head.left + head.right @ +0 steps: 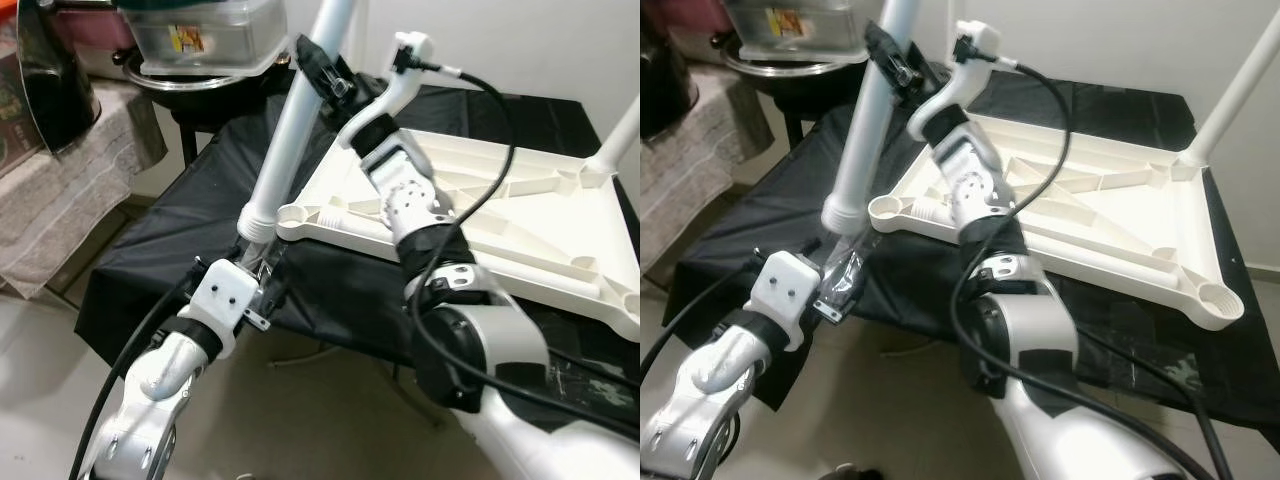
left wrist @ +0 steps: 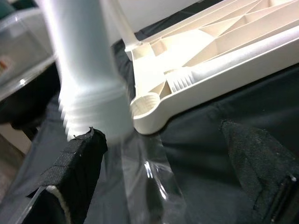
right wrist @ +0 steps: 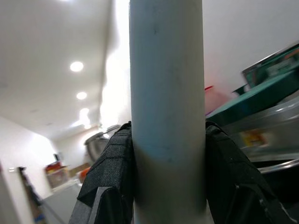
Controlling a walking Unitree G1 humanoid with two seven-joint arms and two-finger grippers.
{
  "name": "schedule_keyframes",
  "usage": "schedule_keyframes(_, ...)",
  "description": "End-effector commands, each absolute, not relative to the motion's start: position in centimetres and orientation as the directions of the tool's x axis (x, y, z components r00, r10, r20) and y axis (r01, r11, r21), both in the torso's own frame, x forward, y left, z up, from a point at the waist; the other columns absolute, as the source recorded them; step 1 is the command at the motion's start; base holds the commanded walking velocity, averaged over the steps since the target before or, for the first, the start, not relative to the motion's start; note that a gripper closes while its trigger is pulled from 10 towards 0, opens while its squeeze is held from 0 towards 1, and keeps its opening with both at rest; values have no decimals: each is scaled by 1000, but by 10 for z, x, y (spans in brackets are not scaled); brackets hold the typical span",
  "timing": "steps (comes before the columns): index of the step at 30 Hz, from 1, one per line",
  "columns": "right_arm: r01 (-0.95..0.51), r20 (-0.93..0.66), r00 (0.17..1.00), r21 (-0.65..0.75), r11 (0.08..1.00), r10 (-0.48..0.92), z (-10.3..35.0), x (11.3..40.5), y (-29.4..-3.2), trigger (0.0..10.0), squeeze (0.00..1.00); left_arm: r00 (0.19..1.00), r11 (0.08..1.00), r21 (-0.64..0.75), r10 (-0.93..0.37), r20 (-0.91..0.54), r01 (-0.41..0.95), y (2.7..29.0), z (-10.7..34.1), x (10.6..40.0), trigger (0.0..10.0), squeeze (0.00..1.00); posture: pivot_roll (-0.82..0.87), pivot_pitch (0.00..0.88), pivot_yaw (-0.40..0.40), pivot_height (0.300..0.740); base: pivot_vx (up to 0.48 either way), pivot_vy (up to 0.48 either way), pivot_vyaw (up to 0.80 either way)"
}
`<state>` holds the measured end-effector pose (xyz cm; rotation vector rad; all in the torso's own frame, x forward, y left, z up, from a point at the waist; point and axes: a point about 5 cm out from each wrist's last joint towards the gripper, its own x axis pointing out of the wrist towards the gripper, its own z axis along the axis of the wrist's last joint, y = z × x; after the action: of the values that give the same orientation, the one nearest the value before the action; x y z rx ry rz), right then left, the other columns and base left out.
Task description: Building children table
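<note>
White table leg is clamped high up by the right end effector, its threaded end just beside the open left end effector.

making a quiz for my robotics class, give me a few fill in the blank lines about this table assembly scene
1. The right gripper is shut around a white table ____.
2. The white tabletop lies upside down on a ____ cloth.
3. The leg's threaded lower end hangs just beside an empty corner ____ of the tabletop.
4. Another leg already stands at the tabletop's far ____ corner.

Missing words: leg; black; socket; right
</note>
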<state>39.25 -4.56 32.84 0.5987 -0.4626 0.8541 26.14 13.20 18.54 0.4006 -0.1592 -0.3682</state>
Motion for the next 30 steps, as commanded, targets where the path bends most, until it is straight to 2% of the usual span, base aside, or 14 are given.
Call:
schedule_keyframes(1, -807, 597, 578, 319, 497, 556, 324, 391, -45, 0, 0, 919, 838, 431, -392, 47, 335, 132, 180, 262, 10000, 0, 45, 75, 13, 740, 0, 0, 0)
schedule_keyframes(7, -827, 609, 555, 330, 455, 567, 319, 380, -36, 0, 0, 919, 803, 496, -393, 23, 331, 134, 177, 266, 10000, 0, 46, 71, 9, 740, 0, 0, 0)
schedule_keyframes(13, -843, 613, 534, 328, 426, 582, 318, 373, -33, 0, 0, 944, 792, 550, -329, 17, 266, 144, 176, 271, 10000, 0, 46, 71, 9, 740, 0, 0, 0)
schedule_keyframes(17, -817, 588, 570, 332, 472, 574, 316, 373, -34, 0, 0, 938, 821, 494, -344, 30, 286, 142, 178, 269, 10000, 0, 46, 71, 9, 740, 0, 0, 0)
schedule_keyframes(22, -769, 563, 625, 326, 550, 540, 309, 370, -41, 0, 0, 960, 879, 420, -273, 62, 223, 150, 177, 264, 10000, 0, 46, 65, 3, 740, 0, 0, 0)
schedule_keyframes(30, -740, 543, 657, 331, 585, 523, 302, 368, -48, 0, 0, 966, 905, 373, -248, 77, 203, 150, 175, 256, 10000, 0, 45, 58, 2, 740, 0, 0, 0)
